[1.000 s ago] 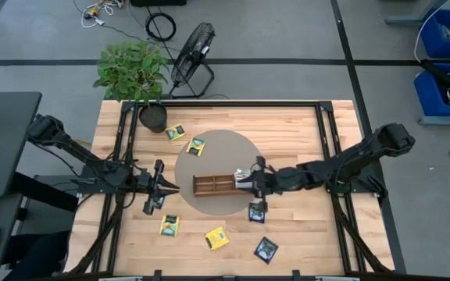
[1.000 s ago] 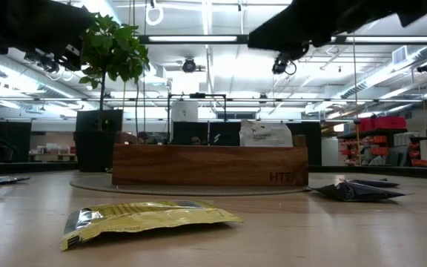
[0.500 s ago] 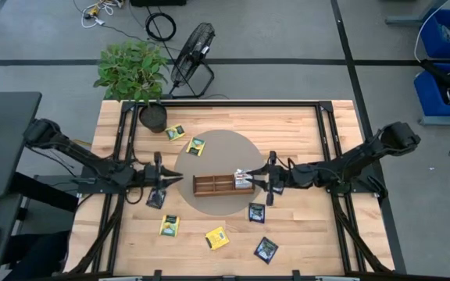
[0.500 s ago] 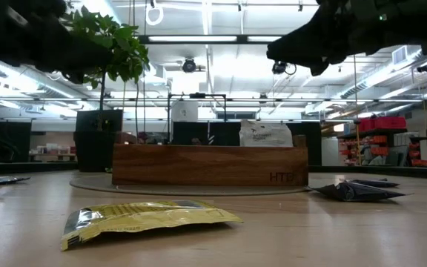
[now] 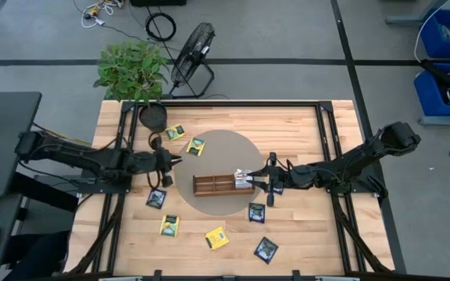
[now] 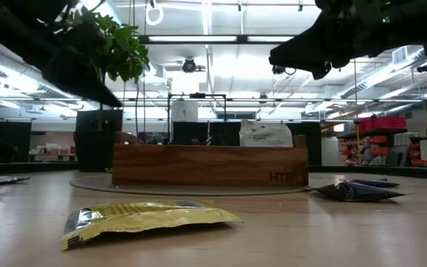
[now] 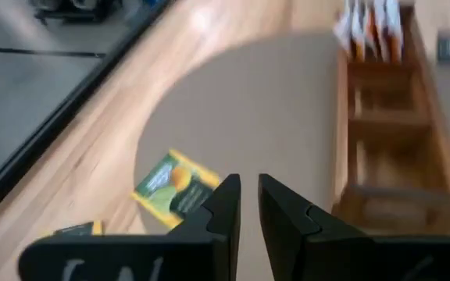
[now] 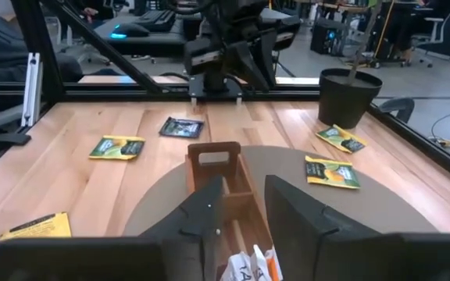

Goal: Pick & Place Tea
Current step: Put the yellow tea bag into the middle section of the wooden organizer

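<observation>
A: Looking down, where did things stand?

B: Long brown wooden compartment tray (image 5: 219, 183) at centre, white-and-orange sachets (image 5: 243, 177) filed at its three-o'clock end; right gripper (image 5: 265, 180) just beside, empty.

A: Left gripper (image 5: 167, 165)?

B: Nine o'clock, heading for a pick, I judged. Only its wrist view showed jaws slightly parted over a yellow-green square sachet (image 7: 173, 186); right wrist likewise showed parted, empty jaws.

Grey floor (image 5: 287, 47); floor fan (image 5: 192, 56); potted plant (image 5: 131, 69); blue bins (image 5: 448, 58); ceiling strip lights (image 6: 206, 38)
</observation>
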Action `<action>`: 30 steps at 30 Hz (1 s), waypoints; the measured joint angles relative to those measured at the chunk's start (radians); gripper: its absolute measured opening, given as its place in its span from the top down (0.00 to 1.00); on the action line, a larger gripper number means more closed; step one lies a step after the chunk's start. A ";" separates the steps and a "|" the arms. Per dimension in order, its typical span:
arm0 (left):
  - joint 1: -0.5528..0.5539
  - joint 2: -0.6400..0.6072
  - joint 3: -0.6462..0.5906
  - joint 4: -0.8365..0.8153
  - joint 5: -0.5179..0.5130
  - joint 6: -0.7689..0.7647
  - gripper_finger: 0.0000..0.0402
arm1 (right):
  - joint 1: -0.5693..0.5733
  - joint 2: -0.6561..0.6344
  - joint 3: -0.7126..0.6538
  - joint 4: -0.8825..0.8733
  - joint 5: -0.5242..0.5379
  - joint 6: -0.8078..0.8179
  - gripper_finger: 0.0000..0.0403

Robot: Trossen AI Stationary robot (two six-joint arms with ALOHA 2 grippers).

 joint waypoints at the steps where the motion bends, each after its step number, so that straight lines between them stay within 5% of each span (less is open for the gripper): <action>1: 0.011 0.005 0.005 -0.033 0.006 0.016 0.87 | 0.000 0.000 0.000 -0.003 0.000 -0.002 0.74; 14: 0.188 0.137 0.017 -0.057 0.010 0.138 0.85 | 0.000 0.000 0.000 -0.024 0.000 -0.015 0.74; 30: 0.305 0.346 0.017 0.165 0.080 0.252 0.51 | -0.007 0.000 0.000 -0.022 0.002 -0.018 0.74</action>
